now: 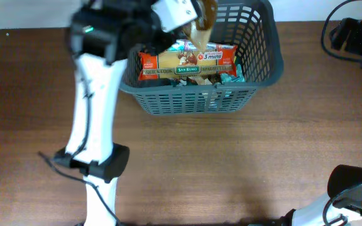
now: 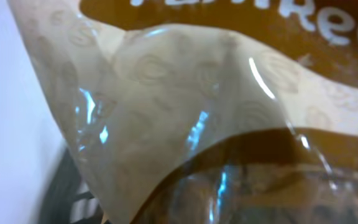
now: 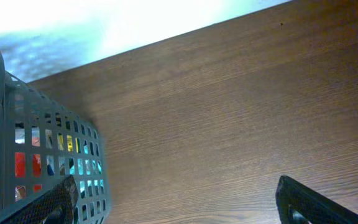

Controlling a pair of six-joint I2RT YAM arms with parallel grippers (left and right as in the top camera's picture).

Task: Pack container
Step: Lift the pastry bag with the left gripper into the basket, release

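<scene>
The dark grey slotted basket (image 1: 193,100) stands at the back middle of the table. My left gripper (image 1: 190,14) is above its back left part, shut on a brown and beige packet (image 1: 204,26) that hangs over the basket. That packet (image 2: 185,93) fills the left wrist view and hides the fingers. A red pasta packet (image 1: 168,63) and teal packets (image 1: 231,76) lie inside the basket. My right gripper (image 3: 182,205) is open and empty over bare table, to the right of the basket (image 3: 42,143).
The wooden table (image 1: 231,163) runs in front of the basket. The left arm's white links (image 1: 93,125) cross the left side. Black cables and right arm parts (image 1: 354,34) sit at the back right. The right arm's base (image 1: 357,188) is at the front right.
</scene>
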